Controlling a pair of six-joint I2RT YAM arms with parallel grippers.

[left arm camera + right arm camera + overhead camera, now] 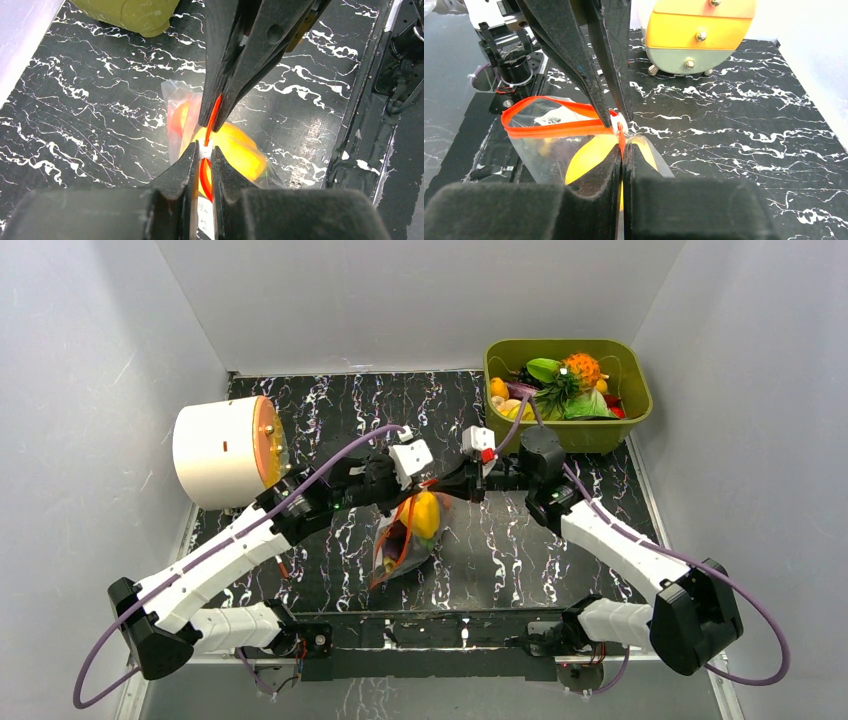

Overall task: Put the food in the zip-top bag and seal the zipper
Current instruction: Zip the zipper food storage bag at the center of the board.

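The zip-top bag [400,548] hangs over the middle of the table, held up by its mouth. A yellow pepper [426,515] sits inside it, also seen in the left wrist view [242,150] and the right wrist view [589,157]. An orange-red piece [176,120] lies beside it in the bag. My left gripper [203,149] is shut on the orange-red zipper [554,130] at its white slider [619,122]. My right gripper [622,147] is shut on the zipper right next to it. The two grippers meet tip to tip above the bag, left [422,488] and right [445,484].
An olive-green bin [600,432] with several more toy fruits and vegetables stands at the back right. A white round drawer unit [215,450] with an orange front stands at the back left. The table's raised frame runs along the near edge.
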